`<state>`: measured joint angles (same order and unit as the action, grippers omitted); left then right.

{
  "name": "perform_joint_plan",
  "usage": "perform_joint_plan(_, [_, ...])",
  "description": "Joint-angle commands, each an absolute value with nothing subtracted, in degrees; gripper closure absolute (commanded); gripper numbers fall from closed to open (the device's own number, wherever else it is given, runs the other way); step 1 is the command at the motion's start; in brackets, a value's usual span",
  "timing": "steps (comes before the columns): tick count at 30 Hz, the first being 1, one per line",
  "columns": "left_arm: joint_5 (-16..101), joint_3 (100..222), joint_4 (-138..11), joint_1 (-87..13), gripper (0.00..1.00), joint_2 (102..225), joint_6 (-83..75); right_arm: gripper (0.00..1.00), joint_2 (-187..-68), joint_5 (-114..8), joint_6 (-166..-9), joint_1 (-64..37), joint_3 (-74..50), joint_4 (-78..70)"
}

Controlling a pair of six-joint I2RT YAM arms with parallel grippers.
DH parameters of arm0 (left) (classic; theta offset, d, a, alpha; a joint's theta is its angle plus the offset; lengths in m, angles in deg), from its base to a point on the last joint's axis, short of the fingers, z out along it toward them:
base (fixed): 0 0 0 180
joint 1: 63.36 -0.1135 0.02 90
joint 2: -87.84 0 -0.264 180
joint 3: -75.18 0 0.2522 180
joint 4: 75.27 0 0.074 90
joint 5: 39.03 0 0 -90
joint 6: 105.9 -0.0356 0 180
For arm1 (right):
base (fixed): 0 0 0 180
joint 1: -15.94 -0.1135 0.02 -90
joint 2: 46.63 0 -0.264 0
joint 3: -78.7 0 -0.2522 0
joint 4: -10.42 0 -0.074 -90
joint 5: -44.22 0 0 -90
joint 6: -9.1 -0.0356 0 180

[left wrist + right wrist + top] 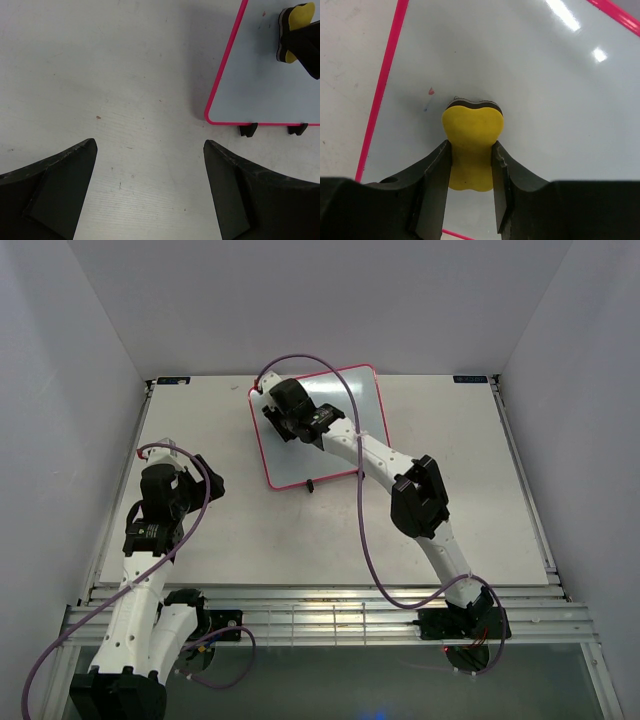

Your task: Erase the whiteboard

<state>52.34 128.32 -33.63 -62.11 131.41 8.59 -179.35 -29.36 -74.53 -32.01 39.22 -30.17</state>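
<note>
Legible text: none that I can read in any view.
A dark tag [172,380] at the table's [480,490] far left corner and a second tag [468,379] at its far right are too small for me to read. The whiteboard [545,100] bears only a red speck [431,91] and a blue speck [425,108], neither forming a character.

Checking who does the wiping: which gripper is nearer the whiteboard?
Right. The right gripper is over the whiteboard, clamped on the yellow eraser; the left gripper is open over the table, off the board's corner.
</note>
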Motion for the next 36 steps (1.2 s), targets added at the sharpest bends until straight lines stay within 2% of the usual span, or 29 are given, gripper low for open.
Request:
perform_joint_plan(1, [51.6, 129.5, -34.2, -62.0, 0.02, 130.3, 8.6, 0.69, -179.3, -28.6, -70.9, -32.0, 41.9, -27.0])
perform_joint_plan(17, [51.0, 129.5, -34.4, -62.0, 0.02, 128.8, 8.5, 0.72, -182.4, -27.3, -69.4, -33.7, 42.8, -18.6])
perform_joint_plan(36, [51.1, 129.7, -34.1, -61.9, 0.02, 128.4, 8.5, 0.72, -183.6, -26.1, -67.7, -34.2, 40.9, -23.6])
